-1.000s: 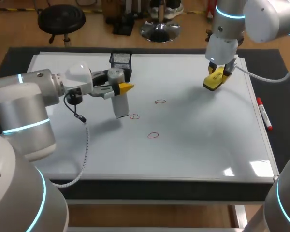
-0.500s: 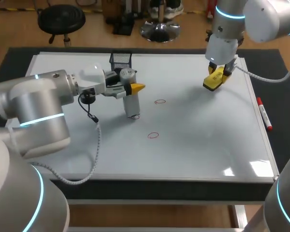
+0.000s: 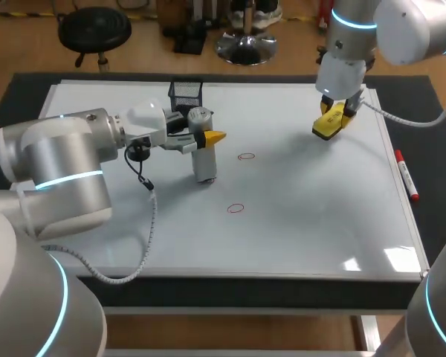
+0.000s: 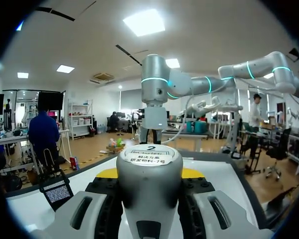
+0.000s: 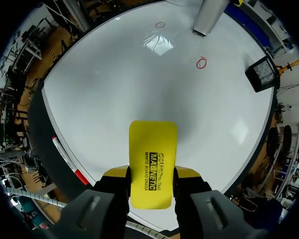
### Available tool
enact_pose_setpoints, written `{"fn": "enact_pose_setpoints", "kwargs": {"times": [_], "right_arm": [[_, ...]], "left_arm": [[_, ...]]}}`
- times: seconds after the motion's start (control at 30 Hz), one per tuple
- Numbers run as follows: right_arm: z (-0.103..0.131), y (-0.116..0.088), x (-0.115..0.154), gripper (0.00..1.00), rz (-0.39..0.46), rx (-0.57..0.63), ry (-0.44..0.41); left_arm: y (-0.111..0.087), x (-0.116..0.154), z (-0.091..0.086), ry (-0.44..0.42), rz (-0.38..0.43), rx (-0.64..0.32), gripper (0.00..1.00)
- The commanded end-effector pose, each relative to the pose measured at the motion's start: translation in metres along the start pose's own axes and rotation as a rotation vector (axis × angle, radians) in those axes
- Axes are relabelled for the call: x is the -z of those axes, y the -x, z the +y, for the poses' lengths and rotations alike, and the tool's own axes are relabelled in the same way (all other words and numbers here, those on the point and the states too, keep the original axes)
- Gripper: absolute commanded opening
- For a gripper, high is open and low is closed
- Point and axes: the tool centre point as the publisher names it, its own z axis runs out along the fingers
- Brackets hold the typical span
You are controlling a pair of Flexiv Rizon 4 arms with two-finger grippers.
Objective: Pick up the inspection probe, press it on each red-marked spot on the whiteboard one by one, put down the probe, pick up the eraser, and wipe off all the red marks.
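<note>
My left gripper is shut on the inspection probe, a grey-white cylinder standing upright, its foot on the whiteboard and covering one spot. Two red circles show: one just right of the probe, another nearer the front. In the left wrist view the probe fills the space between my fingers. Above the board's far right, my right gripper is shut on the yellow eraser. The right wrist view has the eraser between the yellow tips, with the probe and a red circle far ahead.
A black mesh holder stands at the board's back edge, just behind the probe. A red marker lies on the dark mat off the board's right edge. The mesh holder and the marker also show in the right wrist view.
My left arm carried the probe to the right, from beside the nearest red circle to standing on it. The right arm and eraser have not moved.
</note>
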Motion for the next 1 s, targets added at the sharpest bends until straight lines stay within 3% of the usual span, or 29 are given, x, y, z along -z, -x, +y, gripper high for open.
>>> {"fn": "enact_pose_setpoints", "kwargs": {"times": [0.03, 1.0], "right_arm": [[-0.0005, -0.0005, 0.0011, 0.00, 0.003, 0.002, -0.003], [-0.0005, -0.0005, 0.0011, 0.00, 0.003, 0.002, -0.003]], "left_arm": [[-0.0016, -0.0003, 0.0027, 0.001, -0.001, 0.000, 0.00], [-0.0040, -0.0026, 0.0117, 0.032, 0.001, -0.015, 0.00]]}}
